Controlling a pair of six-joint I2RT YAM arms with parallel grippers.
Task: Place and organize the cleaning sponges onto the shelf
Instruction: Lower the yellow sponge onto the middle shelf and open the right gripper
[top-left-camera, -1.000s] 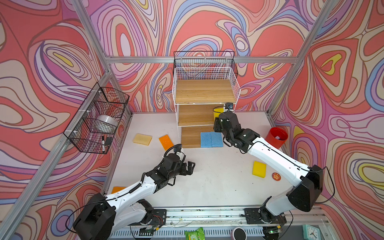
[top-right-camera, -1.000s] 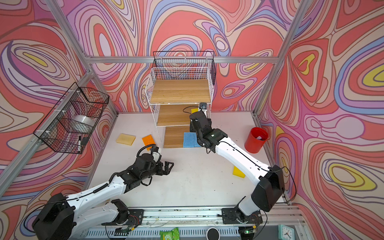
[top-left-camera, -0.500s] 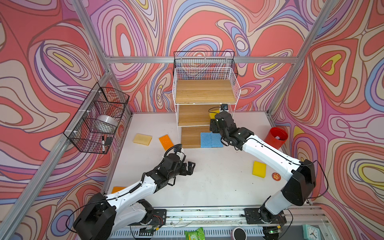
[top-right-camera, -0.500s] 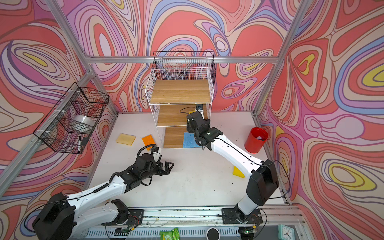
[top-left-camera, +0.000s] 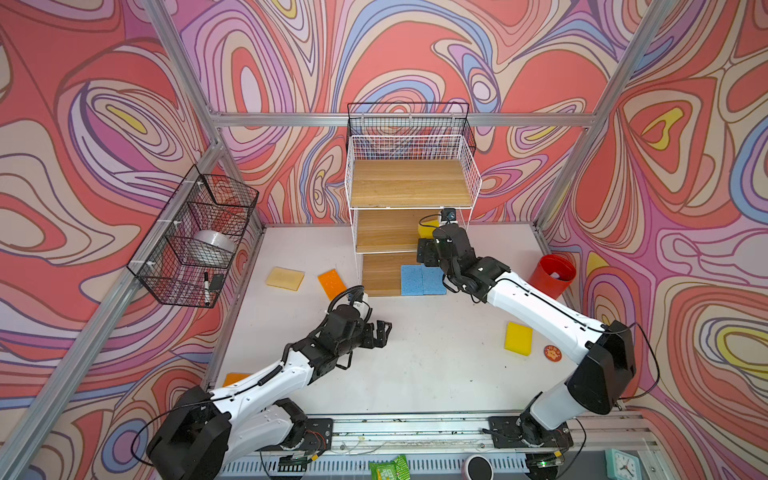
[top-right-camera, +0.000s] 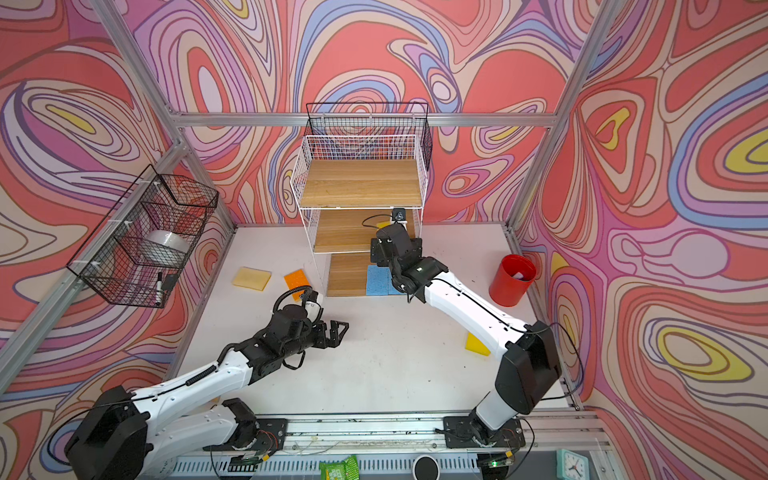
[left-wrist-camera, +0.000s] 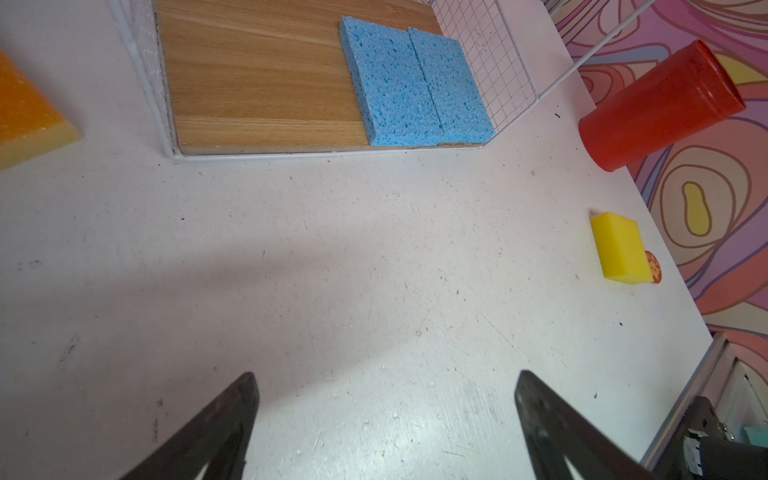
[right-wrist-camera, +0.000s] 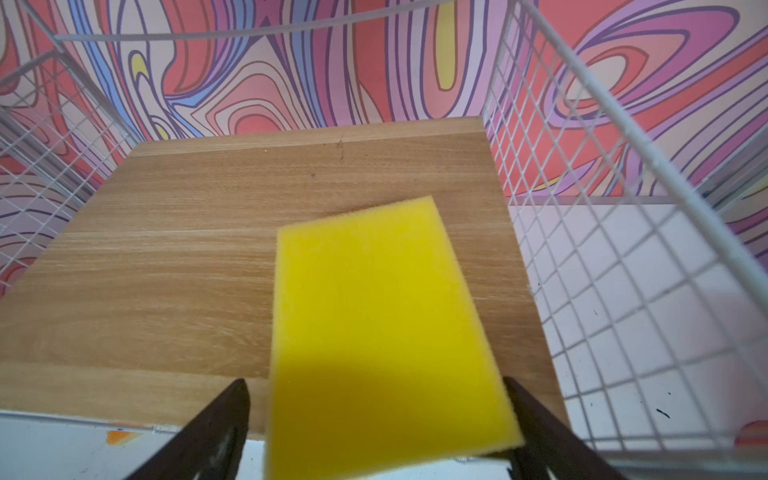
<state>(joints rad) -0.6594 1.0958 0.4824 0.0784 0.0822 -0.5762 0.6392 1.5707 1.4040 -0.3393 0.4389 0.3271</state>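
Swirly walls (top-left-camera: 415, 54) ring the white bench (top-left-camera: 436, 365). A red cup (top-left-camera: 548, 278) stands by the shelf (top-left-camera: 409, 183). The left gripper (left-wrist-camera: 385, 374) and right gripper (right-wrist-camera: 374, 381) have open jaws.

L arm (top-left-camera: 270, 376) extended low, L tool (top-left-camera: 383, 332) jaws wide apart; R arm (top-left-camera: 540, 309) stretched fwd, wrist raised, R tool (right-wrist-camera: 376, 382) jaws spread.

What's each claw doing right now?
Left claw: open, empty.
Right claw: open; yellow sponge lies inside it on the shelf, apparently not clamped.
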